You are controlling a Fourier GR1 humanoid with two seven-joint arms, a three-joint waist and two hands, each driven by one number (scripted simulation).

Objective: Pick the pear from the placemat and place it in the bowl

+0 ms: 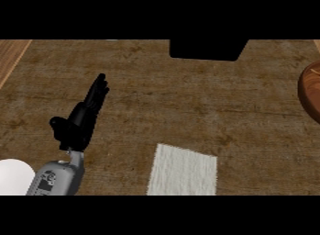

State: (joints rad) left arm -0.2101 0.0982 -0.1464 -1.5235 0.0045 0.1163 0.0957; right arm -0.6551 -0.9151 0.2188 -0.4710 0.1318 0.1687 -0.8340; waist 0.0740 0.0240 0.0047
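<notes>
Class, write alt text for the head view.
The robot's left hand rests open, fingers up, over a brown counter. A white placemat lies at lower centre; a brown bowl holding something red sits at the right edge.

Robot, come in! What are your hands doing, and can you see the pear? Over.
Left hand open, resting, fingers straight. Right hand out of view. No pear on white placemat. Bowl at right edge, something red inside.

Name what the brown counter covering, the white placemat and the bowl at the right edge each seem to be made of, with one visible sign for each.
Counter covering: probably worn wood, matte, with mottled brown streaks. White placemat: apparently cloth, matte, with fine lengthwise ribbing. Bowl: looks like reddish-brown wood with a smooth, slightly glossy rim, though glazed ceramic is possible.
</notes>
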